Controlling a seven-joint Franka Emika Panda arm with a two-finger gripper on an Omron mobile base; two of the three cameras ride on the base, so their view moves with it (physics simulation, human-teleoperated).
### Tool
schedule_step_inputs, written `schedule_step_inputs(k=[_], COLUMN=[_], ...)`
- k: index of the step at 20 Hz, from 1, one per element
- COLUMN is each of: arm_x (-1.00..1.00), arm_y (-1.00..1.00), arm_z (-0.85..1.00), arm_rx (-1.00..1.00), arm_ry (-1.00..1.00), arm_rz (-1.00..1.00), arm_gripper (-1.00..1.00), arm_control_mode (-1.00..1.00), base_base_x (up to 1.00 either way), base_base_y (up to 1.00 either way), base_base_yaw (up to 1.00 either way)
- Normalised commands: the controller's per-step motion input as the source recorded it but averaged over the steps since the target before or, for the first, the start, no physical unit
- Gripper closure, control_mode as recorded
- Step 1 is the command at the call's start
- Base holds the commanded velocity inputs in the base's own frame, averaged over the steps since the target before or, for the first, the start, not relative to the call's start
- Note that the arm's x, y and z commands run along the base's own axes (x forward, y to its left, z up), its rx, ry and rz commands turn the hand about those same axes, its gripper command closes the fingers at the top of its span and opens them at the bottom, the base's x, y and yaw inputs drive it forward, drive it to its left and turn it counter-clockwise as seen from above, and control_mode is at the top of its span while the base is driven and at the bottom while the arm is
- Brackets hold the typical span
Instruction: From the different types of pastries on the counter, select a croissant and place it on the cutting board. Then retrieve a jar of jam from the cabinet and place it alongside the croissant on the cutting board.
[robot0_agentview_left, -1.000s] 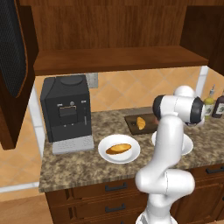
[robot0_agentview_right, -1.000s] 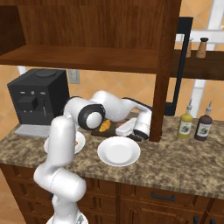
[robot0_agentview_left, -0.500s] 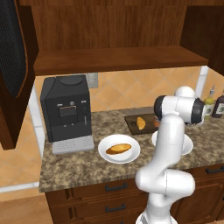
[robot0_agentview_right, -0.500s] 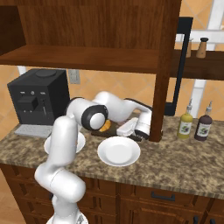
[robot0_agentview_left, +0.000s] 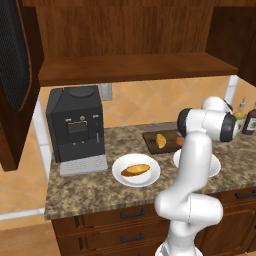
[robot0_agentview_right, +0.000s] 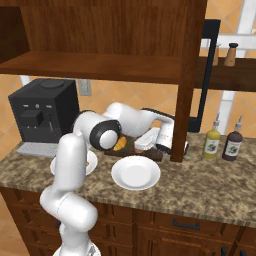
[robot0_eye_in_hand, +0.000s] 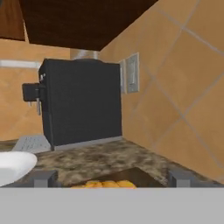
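Croissant (robot0_agentview_left: 161, 141), stubby, curved and golden-orange, lies on the flat dark wooden cutting board (robot0_agentview_left: 150, 139) atop the speckled granite counter (robot0_agentview_left: 100, 182). My gripper (robot0_eye_in_hand: 112, 178) hovers low beside it, fingertips spread. An oval loaf (robot0_agentview_left: 135, 170) rests on a round white plate (robot0_agentview_left: 119, 176).

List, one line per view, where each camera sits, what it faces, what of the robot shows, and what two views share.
Left base view: behind-left, looking down over the counter; arm rises lower right.
Right base view: behind-right, same counter; arm rises lower left, hand low beside the cutting board.
Hand view: low over the board, facing the coffee machine; the gripper fingertips at bottom.
Shared: both base views show the croissant on the board.
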Motion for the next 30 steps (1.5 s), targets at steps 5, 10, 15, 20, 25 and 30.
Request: schedule_step_inputs(k=[5,10,15,20,25,30], arm_x=[0.00,-0.38,-0.81,-0.81,-0.72,-0.77], arm_y=[0.17,0.47,0.64,0.92,0.91,0.33], arm_z=[0.80,0.62,0.12,-0.09,0.16,0.62], arm_rx=[0.00,-0.03,-0.05,-0.01,-0.01,-0.04], arm_ry=[0.00,0.00,-0.15,-0.20,-0.21,-0.23], arm_rz=[0.00,-0.01,0.00,0.00,0.00,0.03], arm_gripper=[-1.00,-1.00,-1.00,-1.00,-1.00,-1.00], arm_control_mode=[-1.00,-1.00,-1.00,-1.00,-1.00,-1.00], base_base_x=[0.00,0.00,0.00,0.00,0.00,0.00], base_base_y=[0.00,0.00,0.00,0.00,0.00,0.00], base_base_yaw=[0.00,0.00,0.00,0.00,0.00,0.00])
